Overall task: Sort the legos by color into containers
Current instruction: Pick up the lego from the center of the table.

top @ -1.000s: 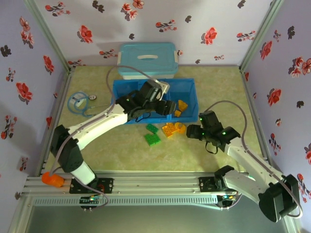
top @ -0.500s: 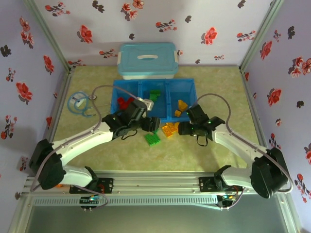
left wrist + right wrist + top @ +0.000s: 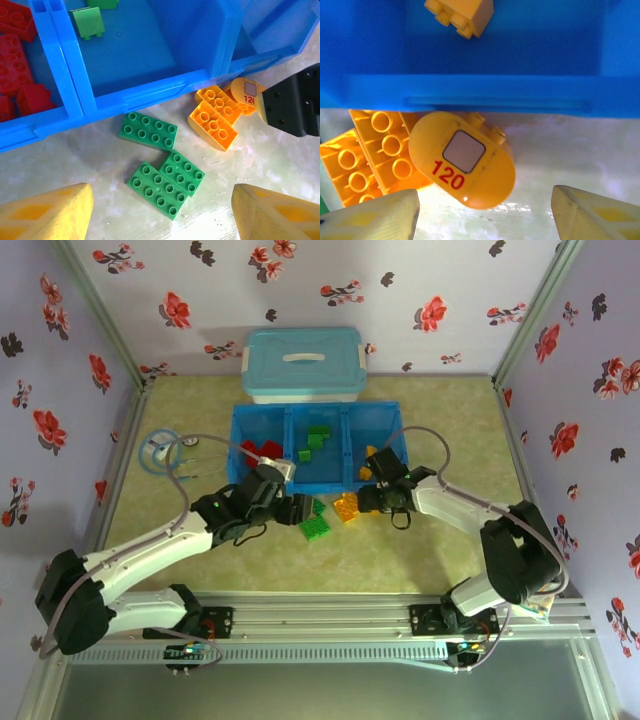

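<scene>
Hovering over the loose legos on the tabletop point(image 3: 450, 430), just near of the blue tray point(image 3: 150, 95).

Left gripper point(image 3: 162, 202): wide, empty, above three green legos point(image 3: 160, 189) lying flat, studs up. Two touch each other; the third touches one at a corner, closer to the tray wall. Best to take one at a time, closing across the short sides, then lift clear of the wall before crossing to the middle compartment point(image 3: 318, 465).

Right gripper point(image 3: 485, 210): wide, empty, over a rounded orange piece marked 120 point(image 3: 462, 165). It lies against the tray's near wall and overlaps the orange bricks point(image 3: 375, 155) on its left, so I judge finger room is tight there. It belongs in the right compartment, beside the orange brick point(image 3: 460, 12).

Red legos point(image 3: 17, 65) fill the left compartment. My two grippers sit near each other, so a collision is possible. The pale-blue box point(image 3: 303, 360) and cable loop point(image 3: 160, 452) are well apart.
</scene>
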`<action>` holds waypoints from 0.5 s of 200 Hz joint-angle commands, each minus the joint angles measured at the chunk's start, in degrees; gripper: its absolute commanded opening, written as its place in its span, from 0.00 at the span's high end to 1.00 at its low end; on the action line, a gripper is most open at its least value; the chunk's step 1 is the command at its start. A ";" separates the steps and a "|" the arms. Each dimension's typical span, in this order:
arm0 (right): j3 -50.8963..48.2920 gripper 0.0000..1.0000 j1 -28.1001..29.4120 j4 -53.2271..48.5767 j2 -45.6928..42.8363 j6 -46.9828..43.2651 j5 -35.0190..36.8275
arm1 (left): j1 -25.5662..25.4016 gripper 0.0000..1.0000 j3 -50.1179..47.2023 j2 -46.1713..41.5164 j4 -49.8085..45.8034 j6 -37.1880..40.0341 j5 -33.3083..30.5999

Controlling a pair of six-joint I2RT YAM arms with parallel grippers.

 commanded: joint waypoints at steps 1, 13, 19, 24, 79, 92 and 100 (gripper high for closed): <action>2.34 0.30 0.32 1.71 2.32 0.33 0.27 | -0.09 0.27 -1.11 -2.01 -0.28 -1.25 -1.80; 2.76 0.30 0.32 2.16 3.54 0.52 0.27 | -0.08 0.27 -1.59 -2.67 -0.26 -1.40 -2.06; 2.96 0.30 0.32 2.26 4.01 0.61 0.34 | -0.09 0.27 -1.77 -2.90 -0.33 -1.48 -2.19; 3.16 0.30 0.32 2.42 4.48 0.66 0.36 | -0.08 0.27 -1.93 -3.11 -0.36 -1.48 -2.31; 3.60 0.35 0.32 4.13 8.28 1.36 0.44 | -0.13 0.27 -2.92 -3.92 -0.46 -1.34 -2.77; 3.16 0.37 0.32 4.30 8.27 1.69 0.61 | -0.08 0.28 -3.06 -3.92 -0.36 -1.34 -2.86; 2.65 0.39 0.32 4.33 8.01 1.94 0.62 | -0.06 0.28 -3.18 -3.93 -0.23 -1.28 -2.84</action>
